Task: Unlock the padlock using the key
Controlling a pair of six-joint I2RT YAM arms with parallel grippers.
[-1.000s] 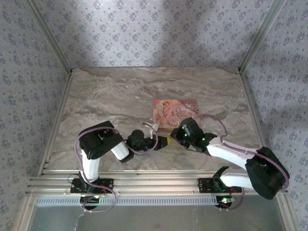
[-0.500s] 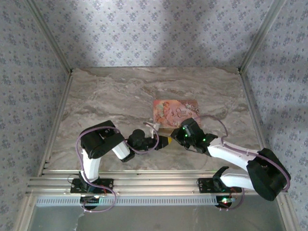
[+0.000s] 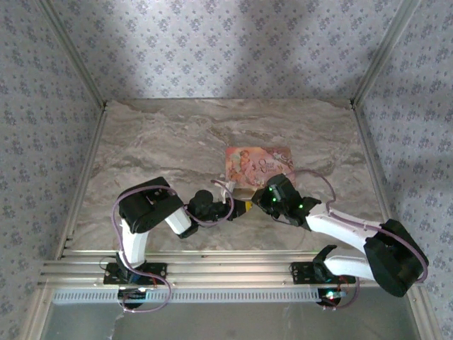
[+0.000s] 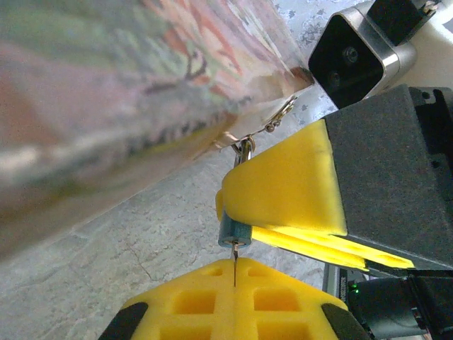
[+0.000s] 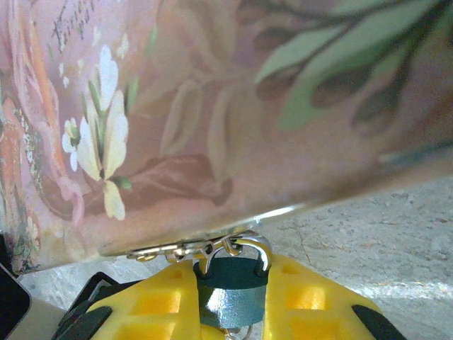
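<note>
Padlock (image 5: 233, 290), small and blue-green, sits pinched between the yellow fingers of the right claw (image 5: 231, 308). Its shackle (image 5: 256, 244) is hooked through the metal latch (image 5: 187, 250) on the edge of a pink floral box (image 5: 212, 106). From the left wrist camera, a thin key (image 4: 234, 263) runs edge-on from the padlock's bottom end down into the left claw (image 4: 234, 294), whose yellow pads look pressed together around it. Seen from above, both claws meet nose to nose just in front of the box, near the middle of the marbled tabletop (image 3: 177, 142), with the arms bent inward from either side.
</note>
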